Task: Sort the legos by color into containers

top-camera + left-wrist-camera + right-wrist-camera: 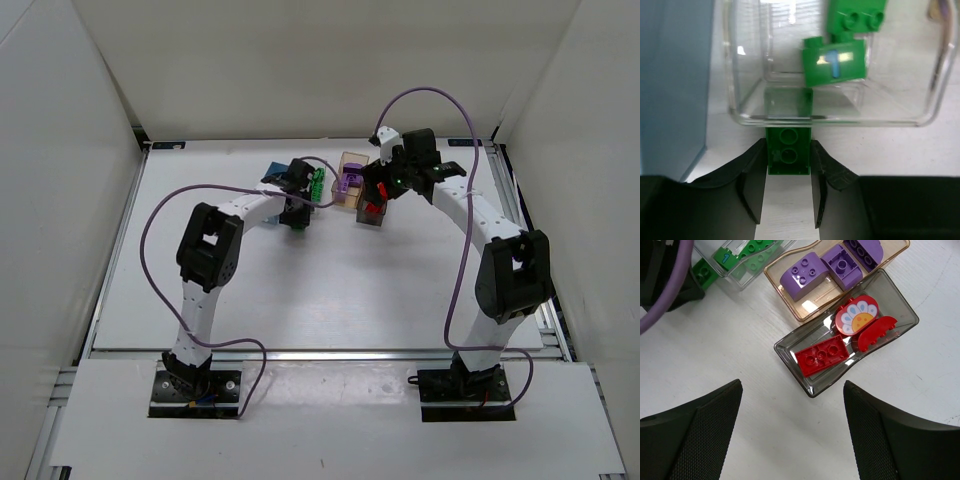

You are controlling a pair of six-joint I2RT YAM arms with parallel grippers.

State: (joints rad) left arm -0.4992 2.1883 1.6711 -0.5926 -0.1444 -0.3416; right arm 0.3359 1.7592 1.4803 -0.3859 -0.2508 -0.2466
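My left gripper [788, 161] is shut on a green brick [788, 150] held at the near wall of the clear bin [830, 120], which holds two green bricks [835, 62]. In the top view this gripper [295, 205] is beside the clear bin [318, 186]. My right gripper [792, 390] is open and empty, above the table just in front of the smoky grey bin [805, 381]. That bin holds a flat red brick [821, 356], a flower piece [856, 315] and a red arch [875, 332]. The peach bin [781, 298] holds three purple bricks [804, 274].
The light blue bin [670, 75] stands left of the clear bin, close to my left fingers. The four bins sit in a row at the back middle of the table [330, 280]. White walls enclose the table on three sides. Purple cables loop over both arms.
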